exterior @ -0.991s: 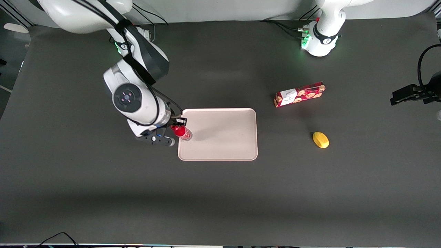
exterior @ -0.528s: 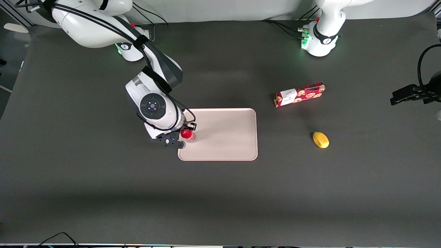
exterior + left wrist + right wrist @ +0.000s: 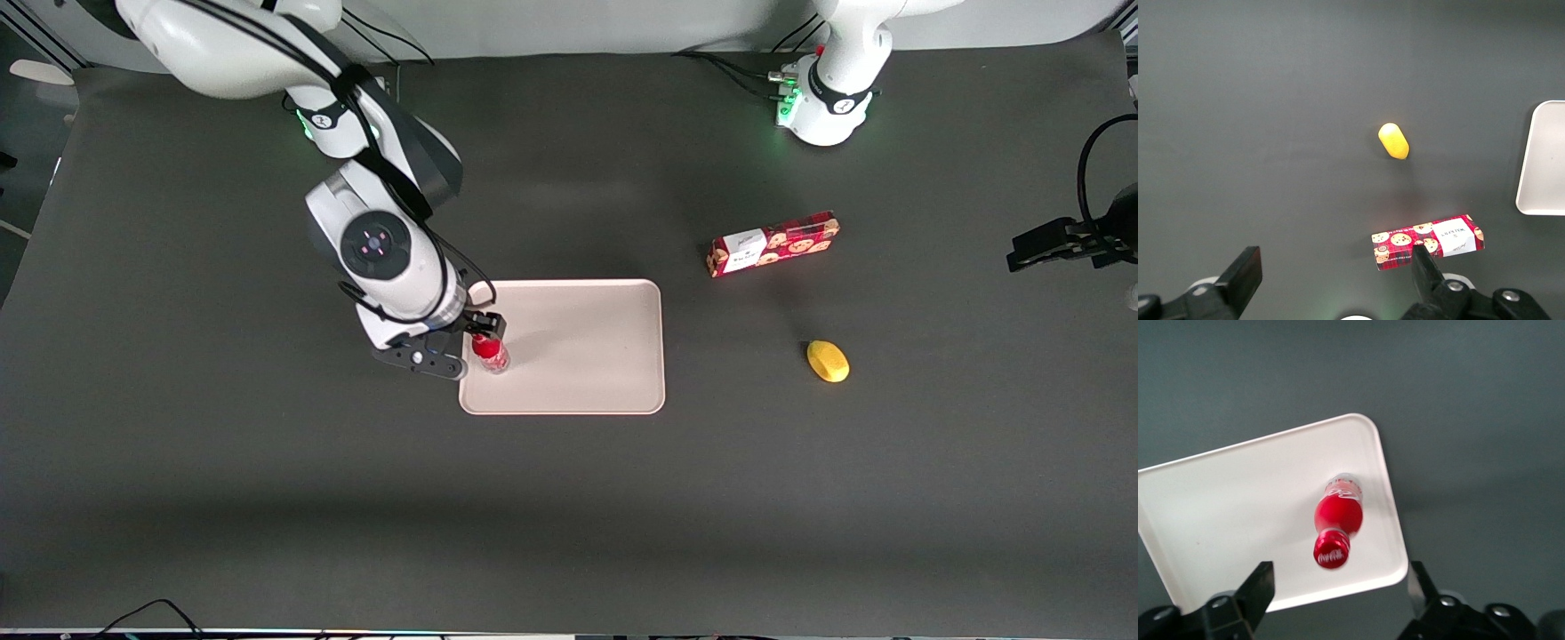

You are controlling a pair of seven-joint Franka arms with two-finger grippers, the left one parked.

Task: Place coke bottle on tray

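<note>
Jaws stand wide apart, clear of the bottle [image 3: 1338, 523] on both sides: the gripper [image 3: 481, 332] has let go and hangs just above the cap. That bottle stands upright on the tray [image 3: 587, 356], close to the rim at the working arm's end, nearer the edge than the middle but fully inside the low lip.

Judging by this, the placing looks done and the step in hand is the retreat. The safe way out is straight up, jaws kept spread, until both fingertips are above the cap; only then should the arm swing away. A sideways move while the fingers straddle the neck could clip the bottle, and a slim, tall bottle with a small clear base will likely topple at a light knock. Being so near the rim, a fall toward the working arm's end could carry it off the tray. A slow lift also shows whether the bottle sits flat rather than propped on the rim's curve.

White script lettering runs down the red body and across the cap in the right wrist view; the cap appears to read Coca-Cola, though I cannot be sure of every letter. Toward the parked arm's end lies a box [image 3: 772, 244] printed with cookies and a white label whose writing I cannot read, and nearer the front camera a yellow lemon-like thing [image 3: 828, 361].
</note>
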